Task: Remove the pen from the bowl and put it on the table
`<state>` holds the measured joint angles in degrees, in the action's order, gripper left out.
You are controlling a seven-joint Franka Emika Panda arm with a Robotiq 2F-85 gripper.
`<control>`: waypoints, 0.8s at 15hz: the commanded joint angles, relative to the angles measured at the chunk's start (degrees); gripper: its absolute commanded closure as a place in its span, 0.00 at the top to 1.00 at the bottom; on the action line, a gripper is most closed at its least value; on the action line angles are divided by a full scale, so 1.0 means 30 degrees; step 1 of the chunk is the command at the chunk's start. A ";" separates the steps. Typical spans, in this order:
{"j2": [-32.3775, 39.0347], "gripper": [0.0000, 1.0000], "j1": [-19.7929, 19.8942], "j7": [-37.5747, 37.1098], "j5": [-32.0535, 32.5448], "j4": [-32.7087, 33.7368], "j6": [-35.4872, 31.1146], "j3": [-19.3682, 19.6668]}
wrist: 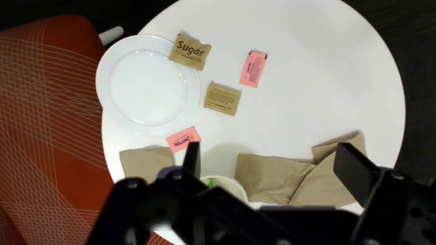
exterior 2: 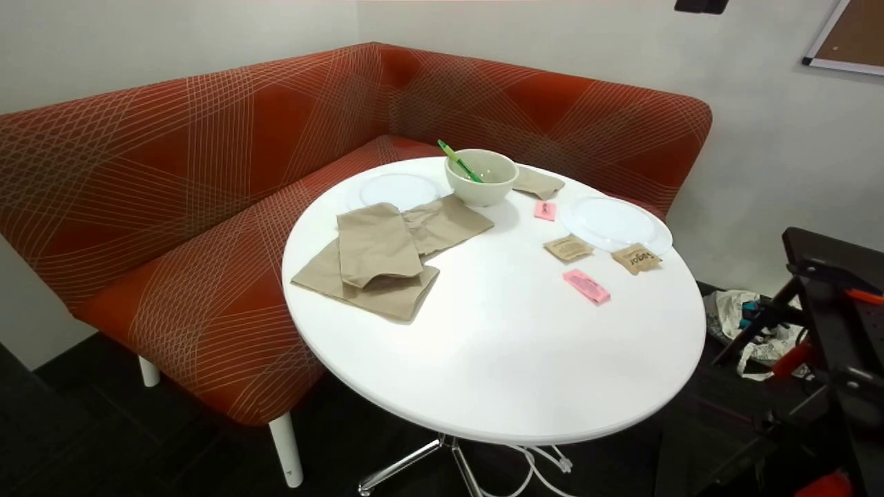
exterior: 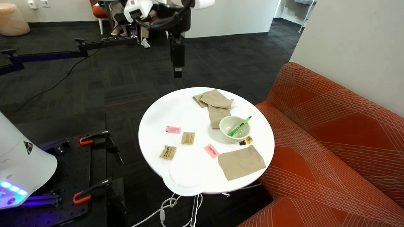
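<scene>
A slim green pen (exterior: pixel 240 125) leans in the small white bowl (exterior: pixel 224 128), with one end sticking out past the rim. Both also show in an exterior view, the pen (exterior 2: pixel 459 162) and the bowl (exterior 2: pixel 483 195). The bowl stands on the round white table (exterior: pixel 154 126). My gripper (exterior: pixel 178 72) hangs high, pointing down, apart from the bowl. In the wrist view the gripper (wrist: pixel 267 149) has its fingers wide apart with nothing between them. There the bowl (wrist: pixel 235 187) is partly hidden behind a finger, and only a bit of the pen (wrist: pixel 209 183) shows.
Brown napkins (exterior: pixel 217 101) lie beside the bowl, another napkin (exterior: pixel 241 162) near the edge. Pink packets (exterior: pixel 211 151) and brown sugar packets (exterior: pixel 168 152) lie on the table. A clear plate (exterior: pixel 184 176) overhangs the rim. An orange-red sofa (exterior: pixel 303 148) borders the table.
</scene>
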<state>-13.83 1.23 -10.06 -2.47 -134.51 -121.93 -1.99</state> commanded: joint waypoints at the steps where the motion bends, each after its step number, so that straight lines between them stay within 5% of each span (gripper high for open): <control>1: 0.1913 1.00 0.0140 0.1507 0.0996 0.1171 -0.0721 0.0479; 12: 0.2218 1.00 0.0050 0.1157 0.0617 0.0683 -0.2013 0.0659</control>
<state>-7.21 1.61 -5.92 -0.23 -131.27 -124.40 -0.21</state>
